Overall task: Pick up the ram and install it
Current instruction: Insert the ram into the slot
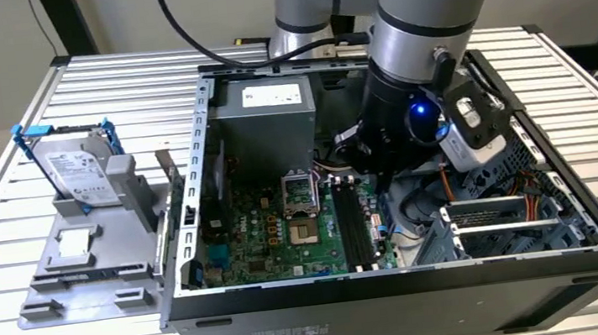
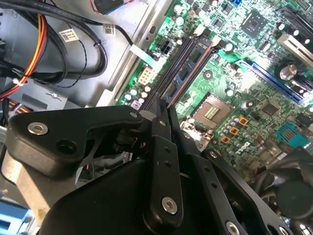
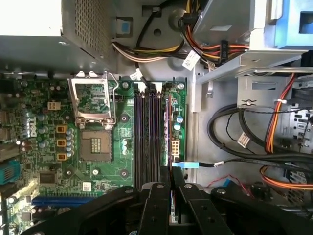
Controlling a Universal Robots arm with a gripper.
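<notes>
One small tilt looks the danger to me: the gripper [image 3: 171,175] has its fingers pinched on the ram [image 3: 168,132], which is still in the air beside the black slot nearest the cables [image 3: 234,122], and pushed down crooked it could jam or fail to seat. A blue-tagged cable [image 3: 188,165] lies just beside that slot and could get snagged; the hard drive [image 1: 80,171] sits outside the case [image 1: 206,144], well apart.
</notes>
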